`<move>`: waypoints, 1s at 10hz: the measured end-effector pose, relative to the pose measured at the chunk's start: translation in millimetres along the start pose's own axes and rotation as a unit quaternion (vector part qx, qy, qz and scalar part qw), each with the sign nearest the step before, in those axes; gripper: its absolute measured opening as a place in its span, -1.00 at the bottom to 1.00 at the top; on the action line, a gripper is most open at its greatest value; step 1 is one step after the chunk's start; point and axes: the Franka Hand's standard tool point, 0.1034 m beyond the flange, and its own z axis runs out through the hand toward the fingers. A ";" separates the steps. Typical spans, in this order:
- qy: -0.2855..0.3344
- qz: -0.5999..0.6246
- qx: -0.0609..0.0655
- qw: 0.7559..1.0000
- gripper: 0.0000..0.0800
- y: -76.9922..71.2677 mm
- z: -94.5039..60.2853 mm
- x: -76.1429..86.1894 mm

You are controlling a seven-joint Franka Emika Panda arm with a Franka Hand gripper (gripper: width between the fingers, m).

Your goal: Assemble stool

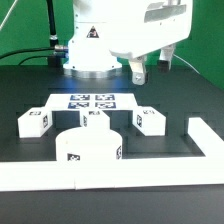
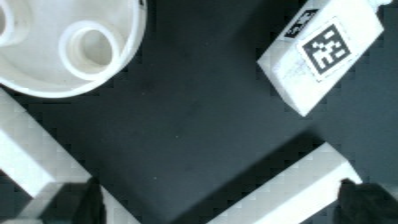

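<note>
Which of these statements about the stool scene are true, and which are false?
1. Three legs lie loose on the table. True.
2. The pincer grips a leg. False: it is open and empty above the table.
3. The seat stands on the marker board. False: it stands on the table, between the board and the rail.
4. No leg is fitted to the seat. True.

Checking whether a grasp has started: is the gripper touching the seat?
Apart. The wrist view shows the open gripper over black table and white rails, with a wide dark gap between it and the seat.
</note>
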 end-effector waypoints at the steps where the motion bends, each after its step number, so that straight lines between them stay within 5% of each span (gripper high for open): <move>1: 0.000 0.000 0.000 1.000 0.62 0.0 0.1 0.0; 6: 0.000 -0.002 0.001 1.000 0.62 1.1 0.6 -2.0; 8: -0.012 0.004 0.010 1.000 0.62 25.6 14.8 -42.5; 10: -0.013 0.006 0.007 1.000 0.62 37.0 35.6 -56.8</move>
